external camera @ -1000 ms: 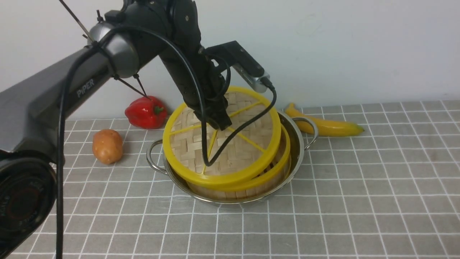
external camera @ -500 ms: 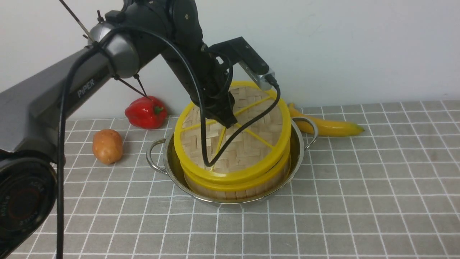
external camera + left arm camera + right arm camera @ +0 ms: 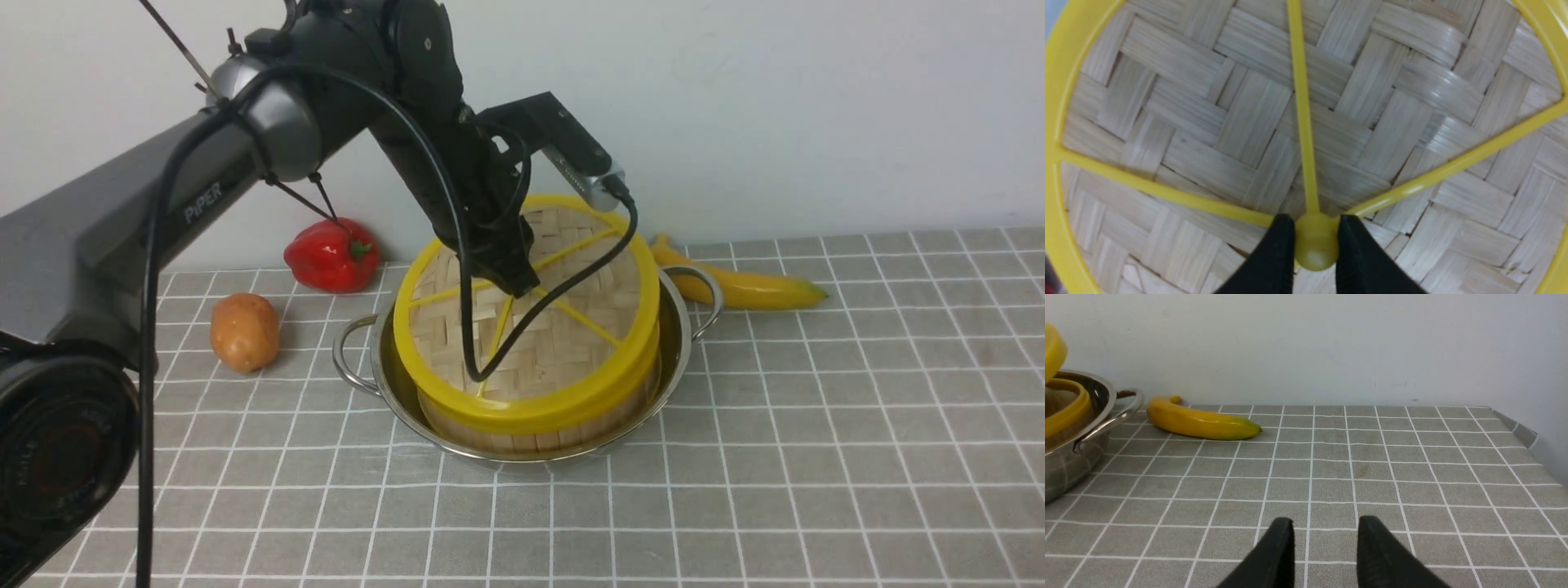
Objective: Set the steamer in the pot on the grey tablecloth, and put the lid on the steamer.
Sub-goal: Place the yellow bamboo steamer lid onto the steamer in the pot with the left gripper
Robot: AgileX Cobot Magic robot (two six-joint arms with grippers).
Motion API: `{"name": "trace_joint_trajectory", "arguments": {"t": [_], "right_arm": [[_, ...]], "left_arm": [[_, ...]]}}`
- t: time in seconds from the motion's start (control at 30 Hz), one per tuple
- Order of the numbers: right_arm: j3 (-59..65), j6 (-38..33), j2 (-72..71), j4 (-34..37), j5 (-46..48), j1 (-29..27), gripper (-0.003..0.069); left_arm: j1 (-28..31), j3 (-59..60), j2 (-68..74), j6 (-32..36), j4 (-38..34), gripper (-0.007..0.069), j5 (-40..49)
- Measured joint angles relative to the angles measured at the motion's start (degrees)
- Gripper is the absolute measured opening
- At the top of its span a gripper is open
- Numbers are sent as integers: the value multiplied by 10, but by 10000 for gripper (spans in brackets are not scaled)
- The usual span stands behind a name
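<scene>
At mid-frame, the left gripper (image 3: 522, 287) pinches the lid (image 3: 571, 343) at its middle; lay it flat on the steamer (image 3: 506, 438).

Your left gripper (image 3: 1315, 222) has both black jaws pinched on the round yellow hub (image 3: 1316, 249) of the lid (image 3: 1380, 102), one jaw touching each side. Three yellow spokes (image 3: 1300, 102) run from the hub across pale woven bamboo to the yellow rim (image 3: 1053, 196). The lid fills nearly everything you see.
</scene>
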Motion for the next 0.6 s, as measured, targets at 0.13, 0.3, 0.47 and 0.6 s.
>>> {"name": "trace_joint_trajectory", "arguments": {"t": [0.13, 0.3, 0.47, 0.6], "right_arm": [[0, 0, 0, 0, 0, 0, 243], [0, 0, 0, 0, 0, 0, 243], [0, 0, 0, 0, 0, 0, 243], [0, 0, 0, 0, 0, 0, 243]], "left_arm": [[0, 0, 14, -8, 0, 120, -8], [0, 0, 15, -9, -9, 120, -8], [0, 0, 10, -10, -8, 120, -8], [0, 0, 4, -13, -4, 120, -8]]}}
